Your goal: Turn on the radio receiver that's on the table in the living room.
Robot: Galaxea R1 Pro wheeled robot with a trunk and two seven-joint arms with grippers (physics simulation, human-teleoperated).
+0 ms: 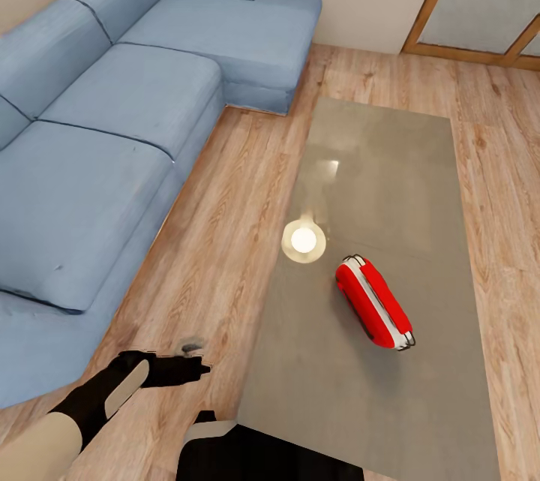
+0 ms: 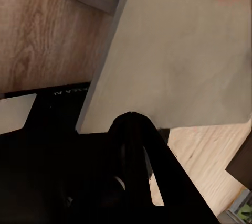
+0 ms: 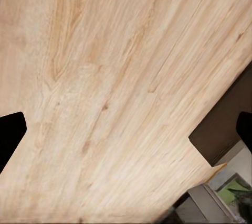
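Note:
The red radio receiver (image 1: 373, 302) lies on the long grey-beige table (image 1: 375, 166), near its middle, with its white edge band facing up and its thin wire handle at the nearer end. My left gripper (image 1: 196, 368) hangs low over the wood floor just off the table's left edge, well short of the radio; its fingers look pressed together with nothing in them. The left wrist view takes in the table's (image 2: 178, 51) near corner. In the right wrist view my right gripper (image 3: 126, 132) stands open over bare floorboards, its dark fingertips (image 3: 10, 135) far apart.
A big blue sectional sofa (image 1: 112, 128) runs along the left, with a strip of light wood floor (image 1: 225, 226) between it and the table. A wood-framed glass door (image 1: 480, 8) is at the back right. A bright lamp reflection (image 1: 304, 241) shines on the tabletop beside the radio.

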